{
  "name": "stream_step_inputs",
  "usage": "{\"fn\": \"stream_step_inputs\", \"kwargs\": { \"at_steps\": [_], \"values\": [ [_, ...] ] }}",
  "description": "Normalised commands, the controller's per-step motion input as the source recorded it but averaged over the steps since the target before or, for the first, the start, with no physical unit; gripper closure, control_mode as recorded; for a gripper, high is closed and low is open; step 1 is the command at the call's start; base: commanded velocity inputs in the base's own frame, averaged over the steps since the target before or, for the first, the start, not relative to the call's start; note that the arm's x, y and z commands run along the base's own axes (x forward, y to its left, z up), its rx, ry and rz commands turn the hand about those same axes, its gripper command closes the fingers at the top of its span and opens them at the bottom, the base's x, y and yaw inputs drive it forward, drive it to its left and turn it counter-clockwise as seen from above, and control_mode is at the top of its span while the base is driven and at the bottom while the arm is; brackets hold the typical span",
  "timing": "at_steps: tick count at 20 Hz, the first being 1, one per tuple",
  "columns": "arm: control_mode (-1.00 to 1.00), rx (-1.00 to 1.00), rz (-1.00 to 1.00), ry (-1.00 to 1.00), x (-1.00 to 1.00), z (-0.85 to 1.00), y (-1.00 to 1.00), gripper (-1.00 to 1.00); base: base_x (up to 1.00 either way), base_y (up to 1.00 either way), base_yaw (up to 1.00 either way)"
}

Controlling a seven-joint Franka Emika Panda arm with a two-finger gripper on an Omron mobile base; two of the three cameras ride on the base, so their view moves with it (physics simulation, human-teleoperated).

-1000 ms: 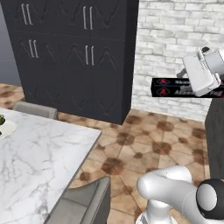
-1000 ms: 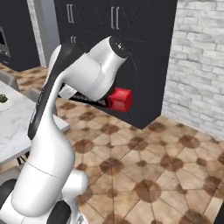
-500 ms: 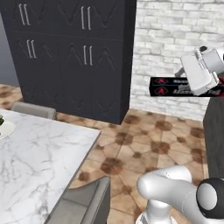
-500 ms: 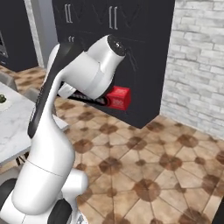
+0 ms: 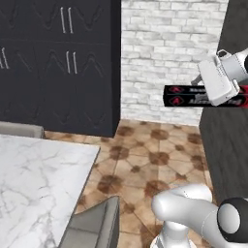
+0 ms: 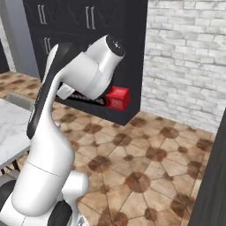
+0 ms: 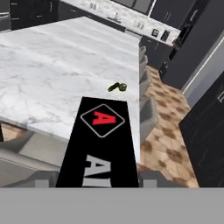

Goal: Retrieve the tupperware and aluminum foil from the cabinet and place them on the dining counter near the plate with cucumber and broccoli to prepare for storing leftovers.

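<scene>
The aluminum foil (image 5: 193,96) is seen as a matt black card carton, its red logo and pale lettering printed flat. The dining counter (image 7: 57,65) is rendered as smooth white marble with faint grey veins (slightly glossy). The tall cupboards (image 5: 58,63) are finished in matt black, and the brick wall (image 5: 164,53) is shown rough and whitewashed.

foil carton (image 7: 99,146): you see its near end hidden by the grey gripper body.
green piece (image 7: 117,87): too small to identify.
</scene>
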Motion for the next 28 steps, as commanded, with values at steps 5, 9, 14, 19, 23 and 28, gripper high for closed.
{"fn": "stream_step_inputs", "kwargs": {
  "at_steps": [5,9,14,19,23,28],
  "values": [
    [1.0,0.0,0.0,0.0,0.0,0.0,0.0,1.0,0.36,-0.13,-0.63],
    [1.0,0.0,0.0,0.0,0.0,0.0,0.0,1.0,0.2,-0.18,-0.68],
    [1.0,0.0,0.0,0.0,0.0,0.0,0.0,1.0,0.33,-0.42,-0.54],
    [1.0,0.0,0.0,0.0,0.0,0.0,0.0,1.0,0.88,0.03,-0.08],
    [1.0,0.0,0.0,0.0,0.0,0.0,0.0,1.0,1.0,0.5,0.15],
    [1.0,0.0,0.0,0.0,0.0,0.0,0.0,1.0,1.0,0.31,0.35]
  ]
}}
